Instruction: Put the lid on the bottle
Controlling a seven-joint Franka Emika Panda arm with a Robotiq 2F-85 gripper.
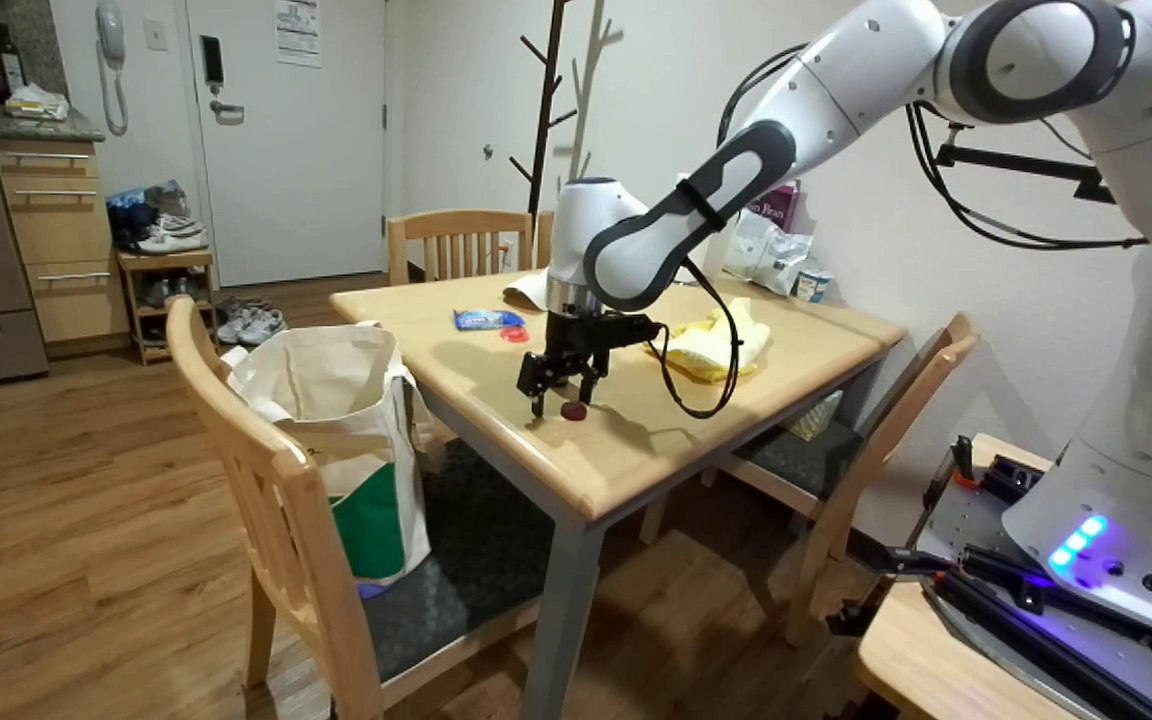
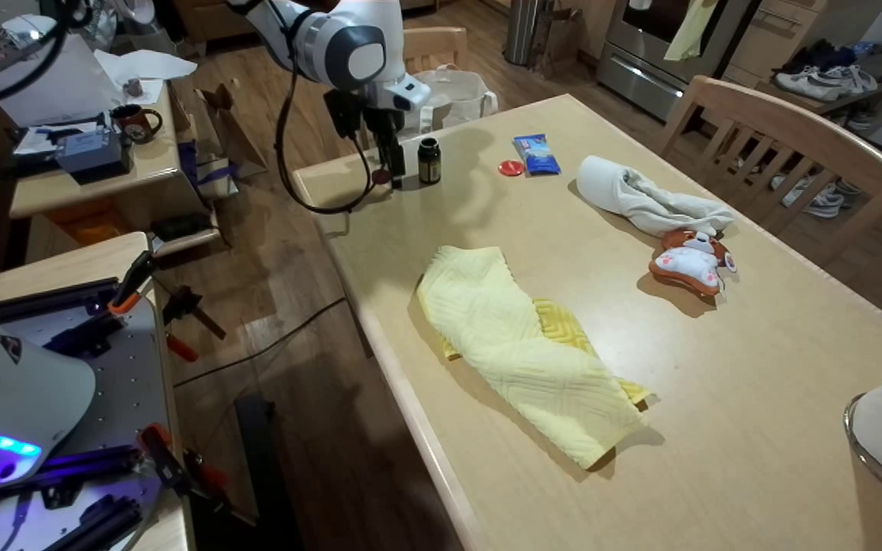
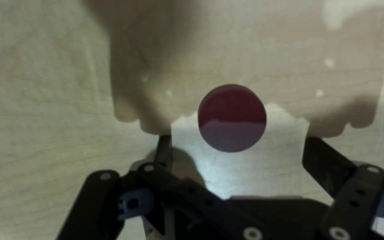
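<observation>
The lid (image 3: pixel 232 118) is a small round dark red cap lying flat on the table. In the wrist view it lies between the lines of the two fingers, just beyond the fingertips, with space on both sides. It also shows in both exterior views (image 1: pixel 573 411) (image 2: pixel 381 177). My gripper (image 3: pixel 238 138) is open and empty, pointing down low over the table at the lid (image 1: pixel 562 402). The bottle (image 2: pixel 429 161), small, dark and open-topped, stands upright beside the gripper near the table's end. In the wrist view I cannot make out the bottle.
On the table (image 2: pixel 717 428) are a blue packet (image 2: pixel 537 154), a red disc (image 2: pixel 511 167), a rolled white cloth (image 2: pixel 651 195), a plush toy (image 2: pixel 692 262) and a yellow cloth (image 2: pixel 525 352). A chair with a tote bag (image 1: pixel 336 400) stands by the table edge.
</observation>
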